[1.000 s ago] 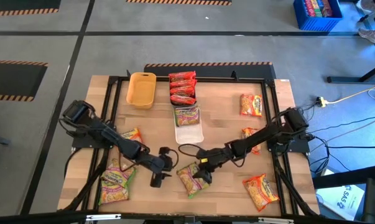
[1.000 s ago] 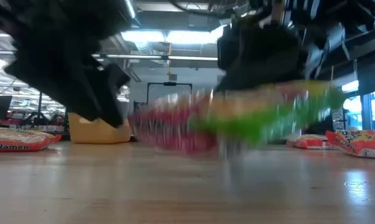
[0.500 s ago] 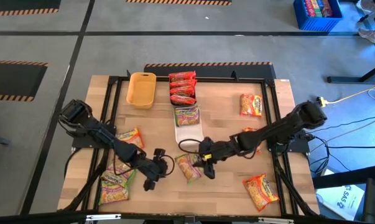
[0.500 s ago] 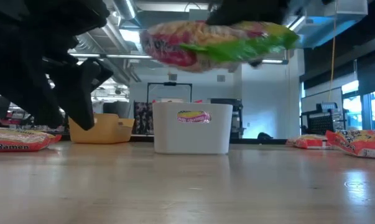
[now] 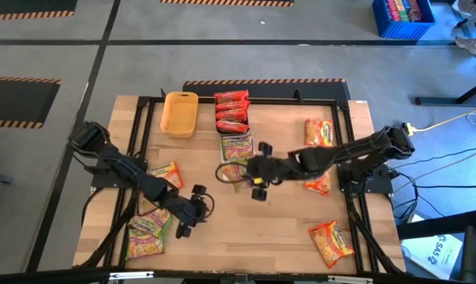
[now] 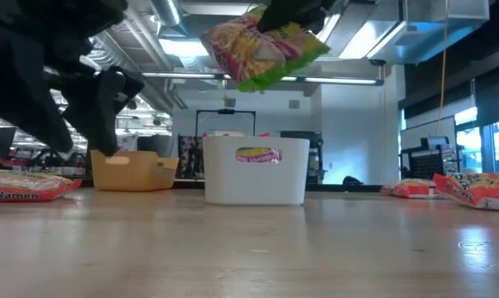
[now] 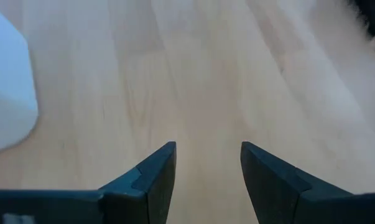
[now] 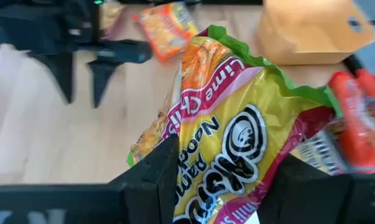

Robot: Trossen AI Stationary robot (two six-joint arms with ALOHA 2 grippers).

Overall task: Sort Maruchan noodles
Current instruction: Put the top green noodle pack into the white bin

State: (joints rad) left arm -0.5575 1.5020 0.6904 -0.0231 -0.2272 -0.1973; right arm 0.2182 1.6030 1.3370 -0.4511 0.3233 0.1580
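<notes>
Left gripper [image 5: 189, 222] is hovering open and empty low over the table's 7 o'clock area, arm stretched inward. Right gripper [image 5: 252, 172] is clamping a green-pink noodle packet [image 6: 261, 47] aloft beside the white bin [image 6: 255, 170], toward 12 o'clock of centre.

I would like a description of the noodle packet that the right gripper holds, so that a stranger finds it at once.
Start at the white tray in the middle of the wooden table. Just above its near end, the right gripper holds up one green-pink packet, tilted. It is the only packet in the air; all the others lie flat on the table or in trays.
</notes>
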